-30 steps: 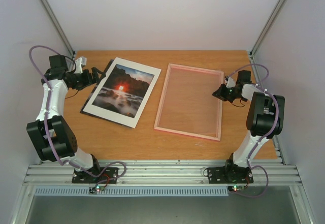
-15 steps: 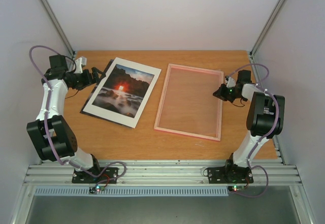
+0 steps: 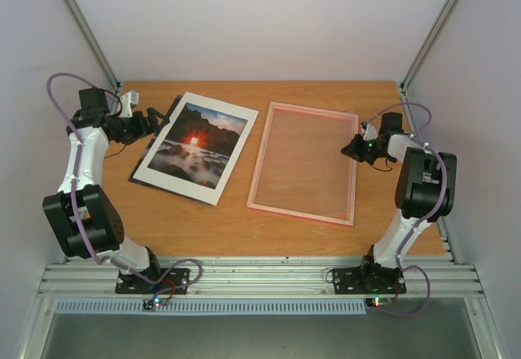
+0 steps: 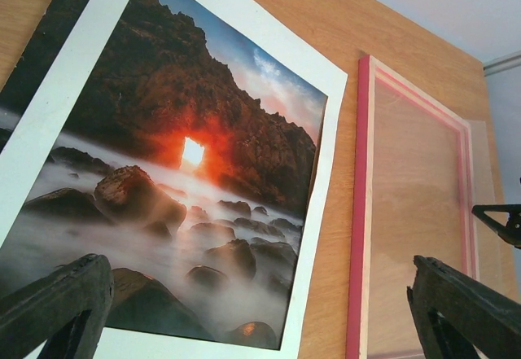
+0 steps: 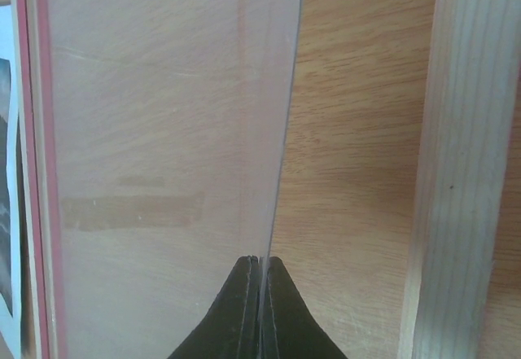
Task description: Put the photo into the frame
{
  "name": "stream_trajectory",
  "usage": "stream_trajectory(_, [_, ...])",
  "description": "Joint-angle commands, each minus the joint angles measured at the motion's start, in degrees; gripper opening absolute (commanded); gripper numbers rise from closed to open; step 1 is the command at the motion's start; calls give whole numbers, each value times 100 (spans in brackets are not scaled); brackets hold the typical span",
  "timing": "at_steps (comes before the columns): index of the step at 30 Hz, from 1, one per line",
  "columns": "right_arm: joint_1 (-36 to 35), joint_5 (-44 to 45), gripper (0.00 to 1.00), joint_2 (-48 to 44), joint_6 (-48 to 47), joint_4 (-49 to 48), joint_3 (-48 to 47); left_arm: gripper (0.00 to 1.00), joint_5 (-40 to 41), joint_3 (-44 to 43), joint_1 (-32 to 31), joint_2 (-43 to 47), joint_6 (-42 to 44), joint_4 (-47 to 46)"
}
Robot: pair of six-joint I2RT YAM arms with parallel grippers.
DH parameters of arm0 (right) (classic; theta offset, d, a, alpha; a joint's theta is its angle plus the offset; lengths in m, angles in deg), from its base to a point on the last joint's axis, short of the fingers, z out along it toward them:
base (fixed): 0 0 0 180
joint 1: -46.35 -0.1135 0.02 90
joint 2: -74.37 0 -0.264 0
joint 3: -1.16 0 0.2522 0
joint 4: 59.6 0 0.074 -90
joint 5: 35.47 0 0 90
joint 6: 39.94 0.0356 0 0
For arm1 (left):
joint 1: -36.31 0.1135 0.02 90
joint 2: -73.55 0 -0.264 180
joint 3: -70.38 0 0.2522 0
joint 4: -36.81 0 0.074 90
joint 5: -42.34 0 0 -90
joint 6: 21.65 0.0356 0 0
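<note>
The photo (image 3: 195, 143), a dark seascape with a red-orange sun and a white border, lies face up on the left of the table; it fills the left wrist view (image 4: 179, 172). My left gripper (image 3: 151, 123) is open at the photo's left edge, its fingers (image 4: 57, 302) spread high above the table. The pink frame (image 3: 259, 164) lies flat to the photo's right and also shows in the left wrist view (image 4: 360, 212). My right gripper (image 3: 350, 148) is shut on the right edge of the frame's clear pane (image 5: 163, 131), with its fingertips (image 5: 260, 263) pinching it.
A dark board (image 4: 49, 33) lies under the photo, showing along its left and near edges. A pale wooden strip (image 5: 456, 172) runs along the frame's right side. White walls enclose the table, and an aluminium rail (image 3: 260, 278) runs along its near edge.
</note>
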Motion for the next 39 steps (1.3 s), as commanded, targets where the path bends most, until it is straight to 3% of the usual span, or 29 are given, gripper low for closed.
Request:
stream_trajectory(1, [-45,-22,2,-140,91,-59,60,99,-71,-131,-42,-72,-46,-210])
stream_trajectory(19, [-390,1497,69,-696,-278,777,-281,99,-67,-139,-105,-99,-82,-305])
stream_trajectory(23, [-434,2018,76,-792,-380,952,-319,99,-67,-153,-104,-104,-90,-305])
stream_trajectory(28, [-425,2227,75,-785,-674,1178,-492,99,-32,-166,-105,-102,-61,-296])
stream_trajectory(35, [-383,2373,51,-542,-1190,1663,-769,99,59,-180,-121,-71,144,-199])
stream_trajectory(39, [-366,2522,51,-569,-1663,1980,-619,99,121,-134,-135,-18,301,-153])
